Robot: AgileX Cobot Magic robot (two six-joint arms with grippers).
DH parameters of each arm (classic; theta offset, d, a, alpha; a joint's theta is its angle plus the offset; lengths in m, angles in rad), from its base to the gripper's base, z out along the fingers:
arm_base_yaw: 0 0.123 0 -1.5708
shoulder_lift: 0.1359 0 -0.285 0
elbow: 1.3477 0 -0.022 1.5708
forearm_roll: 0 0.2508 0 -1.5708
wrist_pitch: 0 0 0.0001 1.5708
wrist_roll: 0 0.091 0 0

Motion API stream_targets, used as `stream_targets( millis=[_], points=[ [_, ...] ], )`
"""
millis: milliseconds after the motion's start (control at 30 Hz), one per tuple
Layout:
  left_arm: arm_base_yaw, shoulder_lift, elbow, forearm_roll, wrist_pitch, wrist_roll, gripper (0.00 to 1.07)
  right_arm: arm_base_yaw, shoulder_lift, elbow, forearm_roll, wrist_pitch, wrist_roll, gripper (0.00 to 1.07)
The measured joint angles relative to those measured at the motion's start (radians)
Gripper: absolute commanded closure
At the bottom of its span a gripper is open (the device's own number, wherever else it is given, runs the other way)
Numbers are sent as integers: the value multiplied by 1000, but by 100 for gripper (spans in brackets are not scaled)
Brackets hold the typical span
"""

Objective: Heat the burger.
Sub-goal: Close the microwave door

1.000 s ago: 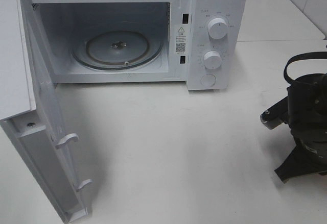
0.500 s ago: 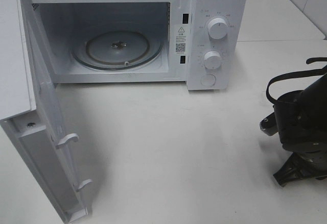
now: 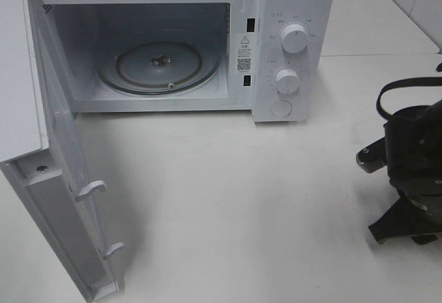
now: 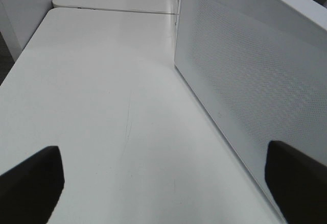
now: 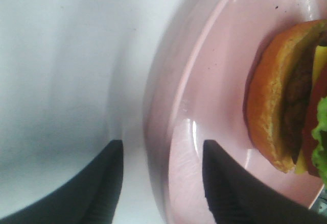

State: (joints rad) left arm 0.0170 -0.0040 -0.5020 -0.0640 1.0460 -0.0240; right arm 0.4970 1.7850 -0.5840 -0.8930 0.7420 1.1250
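The right gripper has its fingers parted astride the plate rim: one finger over bare table, the other over the plate, with the burger beyond its tip. Beside the left fingers, open table runs ahead (the microwave door walls one side).

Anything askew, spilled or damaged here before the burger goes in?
Nothing stands out. The microwave door is swung wide open, its glass turntable sits bare and level. The burger rests intact on its pink plate, no spill visible. The right gripper straddles the plate's rim.
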Motion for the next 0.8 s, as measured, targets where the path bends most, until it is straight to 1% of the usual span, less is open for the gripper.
stream_targets(
  millis=[33, 133, 200, 267, 300, 400, 467, 500, 533, 567, 600, 633, 667, 767, 800],
  points=[
    [0, 0, 0, 0, 0, 0, 7, 0, -48, 1, 26, -3, -22, 55],
    [0, 0, 0, 0, 0, 0, 7, 0, -71, 1, 39, -3, -35, 55],
    [0, 0, 0, 0, 0, 0, 7, 0, -183, 2, 111, -4, -121, 55],
    [0, 0, 0, 0, 0, 0, 7, 0, -206, 2, 126, -8, -145, 54],
    [0, 0, 0, 0, 0, 0, 7, 0, -255, 2, 164, -25, -205, 52],
    [0, 0, 0, 0, 0, 0, 7, 0, -282, 2, 188, -34, -240, 51],
    [0, 0, 0, 0, 0, 0, 7, 0, -377, 2, 299, -76, -386, 48],
    [0, 0, 0, 0, 0, 0, 7, 0, -377, 2, 299, -76, -386, 48],
    [0, 0, 0, 0, 0, 0, 7, 0, -400, 2, 337, -83, -416, 45],
    [0, 0, 0, 0, 0, 0, 7, 0, -441, 2, 410, -99, -484, 42],
    [0, 0, 0, 0, 0, 0, 7, 0, -441, 2, 410, -99, -484, 42],
    [0, 0, 0, 0, 0, 0, 7, 0, -463, 2, 452, -105, -521, 41],
    [0, 0, 0, 0, 0, 0, 7, 0, -501, 3, 521, -107, -586, 39],
    [0, 0, 0, 0, 0, 0, 7, 0, -522, 3, 555, -107, -617, 38],
    [0, 0, 0, 0, 0, 0, 7, 0, -563, 3, 615, -106, -672, 37]
  ],
)
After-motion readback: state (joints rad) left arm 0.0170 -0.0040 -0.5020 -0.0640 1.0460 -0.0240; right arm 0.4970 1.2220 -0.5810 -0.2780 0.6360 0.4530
